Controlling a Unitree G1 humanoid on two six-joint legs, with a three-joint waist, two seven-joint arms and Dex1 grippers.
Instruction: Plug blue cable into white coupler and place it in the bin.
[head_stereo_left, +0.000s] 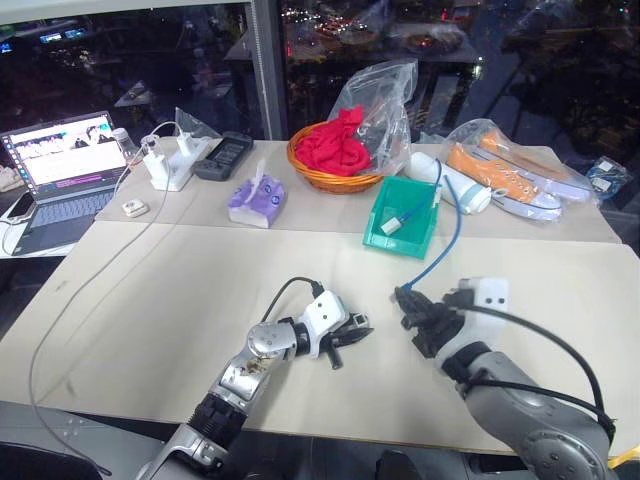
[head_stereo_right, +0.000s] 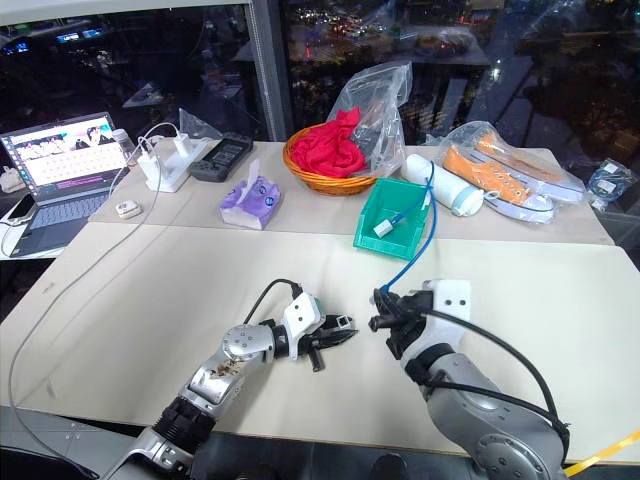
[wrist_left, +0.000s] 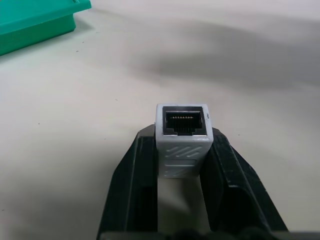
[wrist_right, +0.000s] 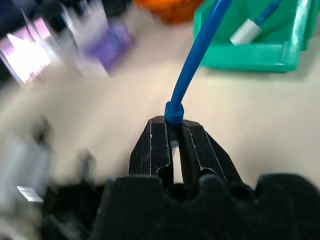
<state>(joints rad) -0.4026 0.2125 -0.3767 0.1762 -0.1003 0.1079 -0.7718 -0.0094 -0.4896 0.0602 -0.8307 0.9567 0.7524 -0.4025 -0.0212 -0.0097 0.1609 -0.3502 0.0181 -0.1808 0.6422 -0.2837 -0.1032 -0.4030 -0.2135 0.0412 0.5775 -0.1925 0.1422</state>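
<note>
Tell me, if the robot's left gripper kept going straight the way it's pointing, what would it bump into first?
Probably the right gripper. The left gripper, holding the white coupler, points across the table toward it, with bare table between them. Depth is hard to judge, so it might pass just beside it.

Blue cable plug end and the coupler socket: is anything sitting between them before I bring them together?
Nothing visible. The right gripper holds the blue cable at its plug end, the left gripper holds the white coupler, socket unobstructed. Between them lies only bare table. The cable's other end already sits in the bin.
</note>
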